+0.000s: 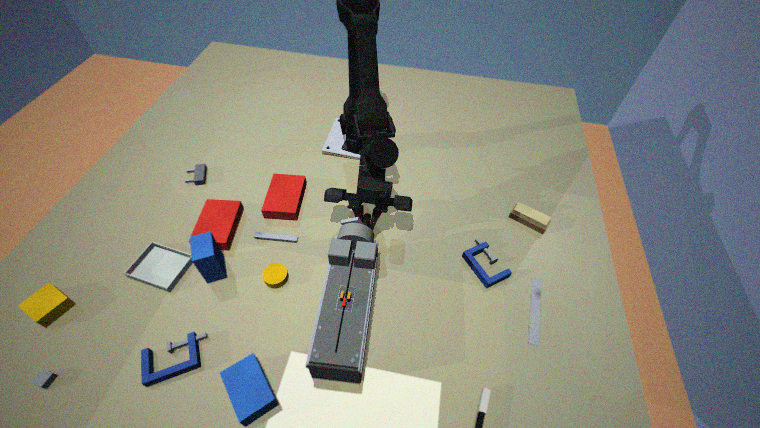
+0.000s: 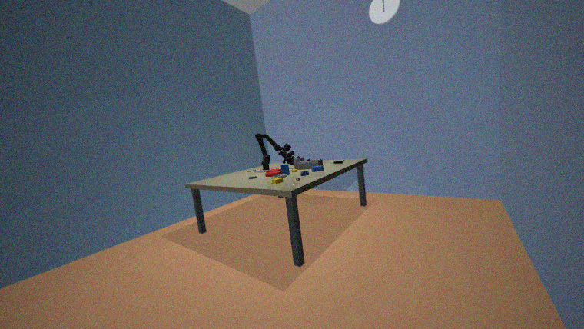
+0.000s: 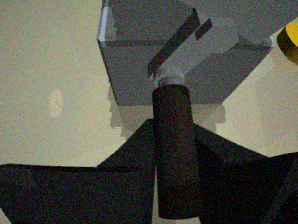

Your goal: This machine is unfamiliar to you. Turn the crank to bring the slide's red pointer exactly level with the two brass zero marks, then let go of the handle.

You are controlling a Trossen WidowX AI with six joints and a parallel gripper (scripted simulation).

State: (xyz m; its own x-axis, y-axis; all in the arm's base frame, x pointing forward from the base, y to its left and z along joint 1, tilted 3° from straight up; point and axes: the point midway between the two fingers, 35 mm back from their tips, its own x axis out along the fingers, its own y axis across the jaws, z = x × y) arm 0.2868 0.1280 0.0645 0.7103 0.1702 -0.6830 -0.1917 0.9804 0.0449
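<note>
The grey machine (image 1: 355,334) (image 2: 308,164) (image 3: 132,75) has a long slot on its top. The red pointer (image 1: 344,302) sits in the slot at the two brass zero marks (image 1: 341,295) (image 1: 348,296). It shows between them and slightly toward the machine's near end; the exact offset is too small to tell. The crank's dark handle (image 3: 172,107) sticks out from the pale crank arm (image 3: 202,52) at the machine's far end. My gripper (image 1: 366,219) (image 3: 164,125) is shut on the handle, with one finger on each side. In the exterior view the fingers are too small to read.
A yellow disc (image 1: 274,274) (image 3: 290,44), a grey bar (image 1: 276,237) and two red blocks (image 1: 285,194) (image 1: 215,219) lie left of the machine. A blue clamp (image 1: 486,268) lies right. A white sheet (image 1: 404,398) lies at the machine's near end.
</note>
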